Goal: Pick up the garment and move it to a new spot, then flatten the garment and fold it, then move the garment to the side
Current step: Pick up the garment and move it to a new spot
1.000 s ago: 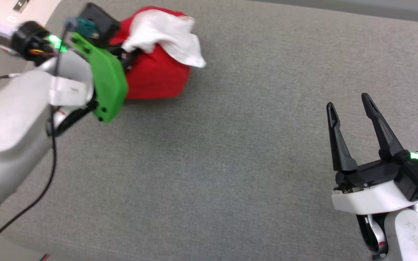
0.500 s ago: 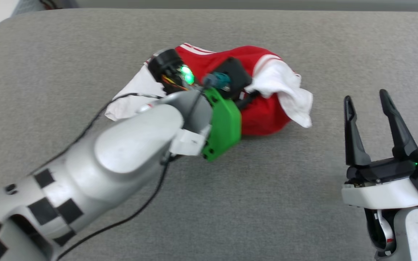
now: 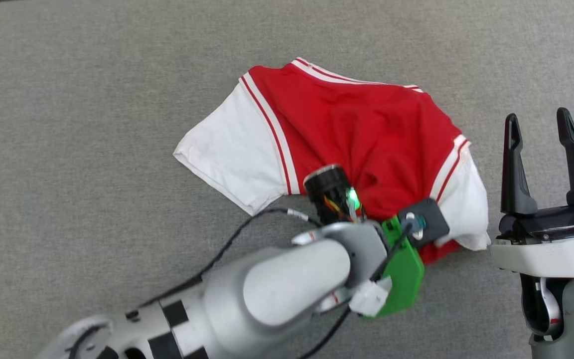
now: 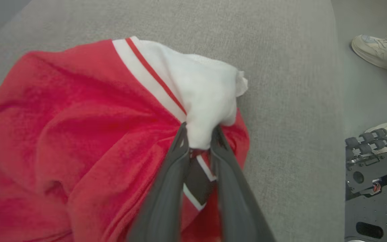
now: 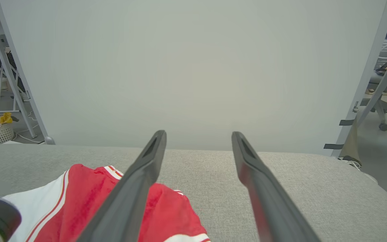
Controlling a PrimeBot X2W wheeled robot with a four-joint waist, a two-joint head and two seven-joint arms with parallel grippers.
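1. Gripping a bunch of white sleeve (image 4: 207, 87) and red cloth, the left gripper (image 4: 199, 129) was clenched on the garment (image 3: 357, 114) at its near right corner. The right gripper (image 3: 537, 115) hung released, jaws wide and empty, just beside that sleeve.
2. The garment lay partly spread on the grey cushion (image 3: 92, 99), its other white sleeve (image 3: 227, 154) flat toward the left and the cloth puckered around the pinch.
3. The pinch looked to take in several layers, so a pull would likely drag a bundle, not one edge, and leave creases for the flattening to undo.
4. The hold sat near the fingertips, so soft jersey could slide out under a quick tug and drop crumpled.
5. The right gripper stood close to the left wrist (image 3: 347, 239) and its cable (image 3: 232, 237). Reaching in for a corner could knock the arm or snag that cable.
6. A person's shoe (image 4: 378, 50) showed on the floor past the cushion's edge, and a wide swing that way would risk contact.
7. No writing could be read: the red panel facing up showed no print, and no brand tag or label was visible.
8. Between the left fingers (image 4: 166, 188) a black patch (image 4: 197, 183) edged in white peeked out, perhaps part of a print, too little to read.
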